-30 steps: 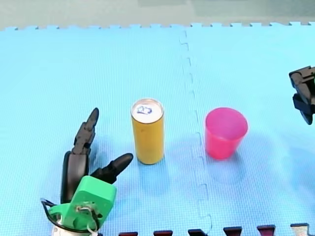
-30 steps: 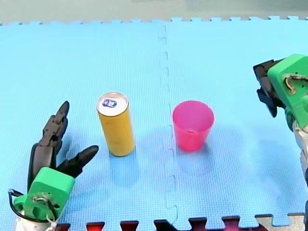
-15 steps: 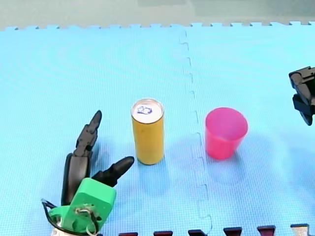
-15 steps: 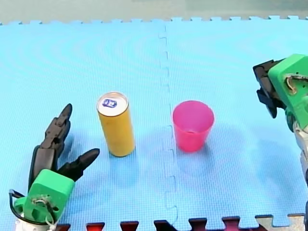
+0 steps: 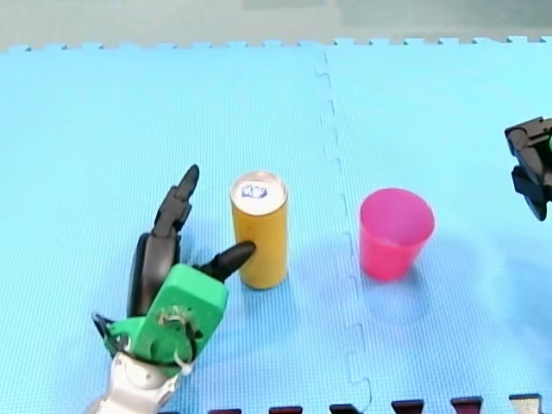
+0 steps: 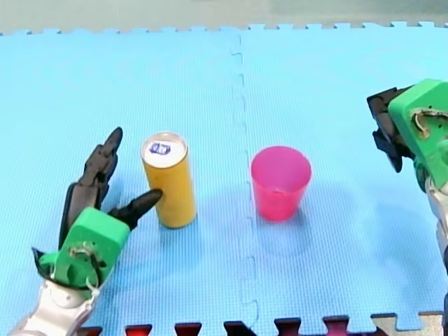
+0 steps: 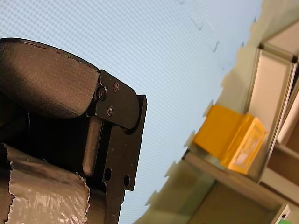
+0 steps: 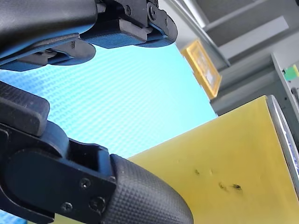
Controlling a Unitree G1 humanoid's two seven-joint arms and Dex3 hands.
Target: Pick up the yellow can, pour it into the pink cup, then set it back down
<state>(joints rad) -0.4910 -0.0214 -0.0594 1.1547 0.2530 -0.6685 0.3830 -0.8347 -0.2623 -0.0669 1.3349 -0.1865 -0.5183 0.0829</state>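
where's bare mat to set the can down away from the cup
Bare: the far mat beyond yellow can and pink cup, and the strip between the cup and the right hand at the right edge. Crowded: left of the can, where the left hand flanks it.

The yellow can [image 6: 168,185] stands upright on the blue foam mat [image 6: 210,84], just beside my left robot hand [image 6: 94,206] on its thumb side. My thumb tip [image 6: 152,197] sits at the can's lower wall, touching it or nearly so. The can's lid is silver with a small blue mark, and up close its yellow wall shows a few dark specks. The pink cup [image 6: 280,183] stands upright, mouth up, past the can from that robot hand and apart from the can, well clear of my right robot hand [image 6: 402,126].
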